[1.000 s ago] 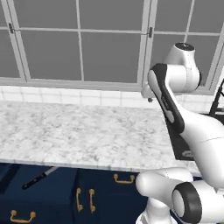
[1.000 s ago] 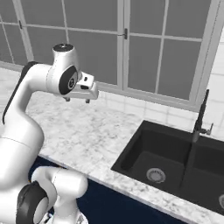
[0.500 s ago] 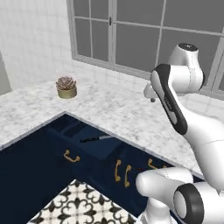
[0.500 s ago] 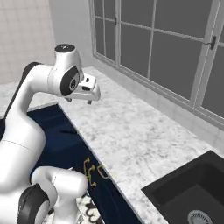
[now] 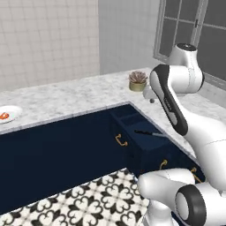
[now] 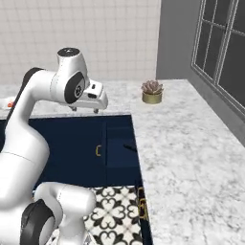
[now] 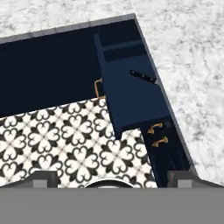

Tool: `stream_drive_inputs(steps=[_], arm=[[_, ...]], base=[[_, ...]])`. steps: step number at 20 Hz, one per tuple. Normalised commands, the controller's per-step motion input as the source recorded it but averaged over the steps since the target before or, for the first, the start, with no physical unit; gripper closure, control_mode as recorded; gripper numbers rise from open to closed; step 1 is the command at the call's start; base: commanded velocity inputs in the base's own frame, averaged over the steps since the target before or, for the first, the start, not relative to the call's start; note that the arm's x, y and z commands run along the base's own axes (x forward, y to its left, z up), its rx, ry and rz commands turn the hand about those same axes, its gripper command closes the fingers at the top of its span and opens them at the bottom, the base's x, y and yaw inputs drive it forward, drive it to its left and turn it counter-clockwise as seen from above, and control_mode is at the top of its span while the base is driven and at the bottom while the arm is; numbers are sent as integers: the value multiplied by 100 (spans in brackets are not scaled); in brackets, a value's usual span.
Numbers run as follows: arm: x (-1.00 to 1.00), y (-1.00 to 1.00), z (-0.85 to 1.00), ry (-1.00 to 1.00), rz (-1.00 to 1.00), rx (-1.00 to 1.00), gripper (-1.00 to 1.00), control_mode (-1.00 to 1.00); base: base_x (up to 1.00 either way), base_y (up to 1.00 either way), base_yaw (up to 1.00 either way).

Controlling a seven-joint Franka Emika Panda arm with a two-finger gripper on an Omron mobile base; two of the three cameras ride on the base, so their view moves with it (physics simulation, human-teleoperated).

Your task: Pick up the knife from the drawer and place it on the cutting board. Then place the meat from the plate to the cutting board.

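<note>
Hand view looked down at the open drawer (image 7: pixel 131 92), and the knife (image 7: pixel 143 77) lay inside it near the far end, close to the marble counter (image 7: pixel 192 78). The gripper (image 6: pixel 86 109) hung high over the drawer — its fingers were spread wide and held nothing. The plate (image 5: pixel 8 114) with the meat (image 5: pixel 4 116) sat far off on the counter, well apart from the drawer. I could not see the cutting board.

What could go wrong? The knife was thin and lay flat, so the fingers could slip off it. It also lay at a slant — if the hand came down turned the wrong way, it might just push the knife aside.
</note>
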Motion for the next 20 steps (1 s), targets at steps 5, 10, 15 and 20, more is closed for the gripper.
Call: stream_drive_inputs(steps=[5,10,15,20], arm=[[0,0,0,0,0,0,-100,100],[0,0,0,0,0,0,-100,100],[0,0,0,0,0,0,-100,100],[0,0,0,0,0,0,-100,100]], base=[[15,17,50],[15,8,28],[30,-8,7],[26,-45,3]])
